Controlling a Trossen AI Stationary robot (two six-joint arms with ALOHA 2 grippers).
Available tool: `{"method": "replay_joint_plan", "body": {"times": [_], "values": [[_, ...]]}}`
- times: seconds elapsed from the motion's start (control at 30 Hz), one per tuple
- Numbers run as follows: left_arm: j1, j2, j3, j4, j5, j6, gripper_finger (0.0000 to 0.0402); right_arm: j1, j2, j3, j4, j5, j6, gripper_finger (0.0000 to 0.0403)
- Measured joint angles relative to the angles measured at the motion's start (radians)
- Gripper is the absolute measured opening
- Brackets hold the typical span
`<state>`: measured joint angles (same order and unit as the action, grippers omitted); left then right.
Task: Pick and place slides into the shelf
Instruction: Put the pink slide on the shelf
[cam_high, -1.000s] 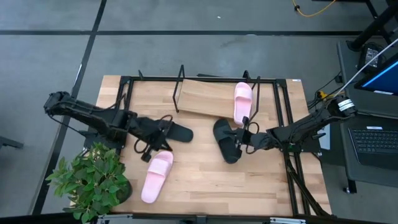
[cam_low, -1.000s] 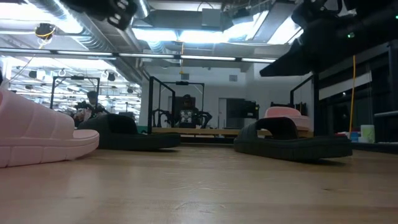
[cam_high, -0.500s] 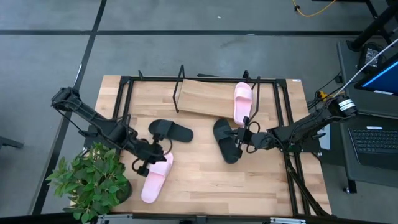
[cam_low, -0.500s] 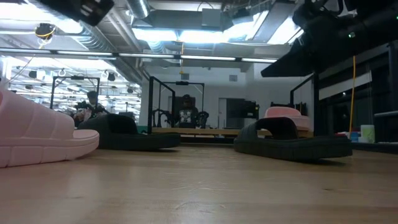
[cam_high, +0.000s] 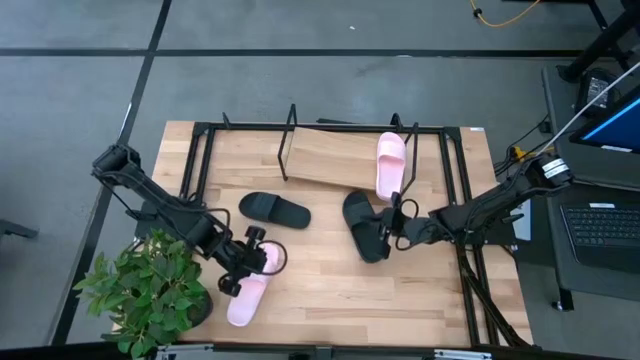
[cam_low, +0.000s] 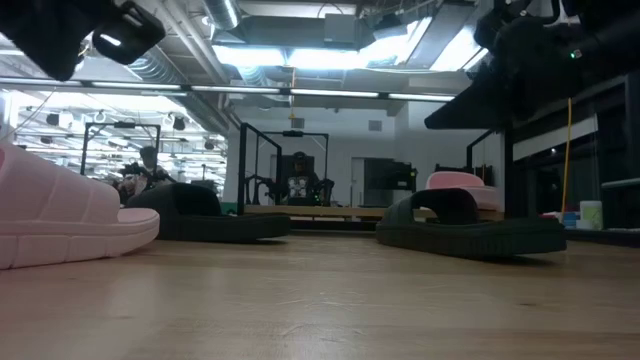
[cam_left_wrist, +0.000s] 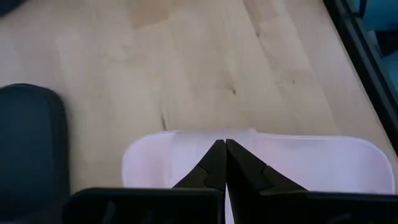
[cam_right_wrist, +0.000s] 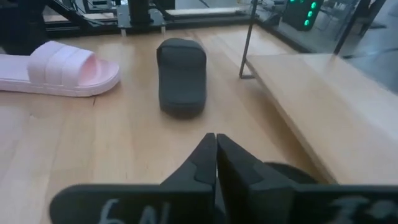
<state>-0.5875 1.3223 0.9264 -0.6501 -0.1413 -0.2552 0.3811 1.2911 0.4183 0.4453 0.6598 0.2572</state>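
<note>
My left gripper (cam_high: 256, 263) (cam_left_wrist: 224, 145) is shut and hovers over the toe end of a pale pink slide (cam_high: 245, 288) (cam_left_wrist: 261, 163) lying flat on the table near the near edge. A black slide (cam_high: 275, 210) (cam_left_wrist: 30, 143) lies flat just beyond it. My right gripper (cam_high: 386, 226) (cam_right_wrist: 216, 138) is shut above the second black slide (cam_high: 362, 228) (cam_low: 470, 225), which lies flat by the shelf. The shelf (cam_high: 328, 160) (cam_right_wrist: 317, 99) is a tilted board in a black wire frame. The other pink slide (cam_high: 390, 165) rests on its right end.
A potted plant (cam_high: 150, 292) stands at the table's near left corner, close to my left arm. A black metal frame (cam_high: 455, 190) runs along the table's far, left and right sides. Bare tabletop (cam_high: 340, 290) lies between the pink slide and the near right corner.
My left gripper has moved from beside the left black slide toward the table's near edge and down, and now hangs over the pale pink slide. The slides have stayed where they were.
</note>
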Motion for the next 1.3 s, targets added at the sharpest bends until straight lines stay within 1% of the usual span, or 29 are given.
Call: {"method": "replay_joint_plan", "body": {"times": [0.23,0.37,0.5,0.67,0.77,0.87,1.0,1.17,1.3], "values": [[-0.025,0.050,0.000,0.012,-0.001,-0.008,0.0000,0.010,0.086,0.000,0.000,0.000,0.040,0.0004],[-0.025,0.054,0.000,0.010,-0.002,-0.031,0.0000,0.010,0.120,0.000,0.027,0.000,0.073,0.0010],[-0.024,0.054,0.000,0.011,-0.012,-0.031,0.0000,0.010,0.126,0.001,0.068,0.000,0.074,0.0016],[-0.024,0.054,0.000,0.004,-0.029,-0.035,0.0000,0.010,0.126,0.001,0.119,0.000,0.028,0.0006],[-0.015,0.054,0.000,-0.011,-0.029,-0.065,0.0002,0.010,0.126,0.001,0.141,0.001,0.005,0.0004],[-0.006,0.054,0.000,-0.020,-0.030,-0.083,0.0020,0.010,0.125,0.001,0.159,0.000,0.000,0.0012],[-0.007,0.054,0.000,-0.021,-0.023,-0.079,0.0061,0.010,0.125,0.001,0.179,0.000,-0.001,0.0020],[-0.027,0.054,0.000,-0.021,0.013,-0.076,0.0106,0.010,0.125,0.001,0.179,0.000,-0.003,0.0012],[-0.060,0.054,0.000,-0.022,0.012,-0.076,0.0126,0.010,0.125,0.001,0.179,0.000,-0.004,0.0006]]}}
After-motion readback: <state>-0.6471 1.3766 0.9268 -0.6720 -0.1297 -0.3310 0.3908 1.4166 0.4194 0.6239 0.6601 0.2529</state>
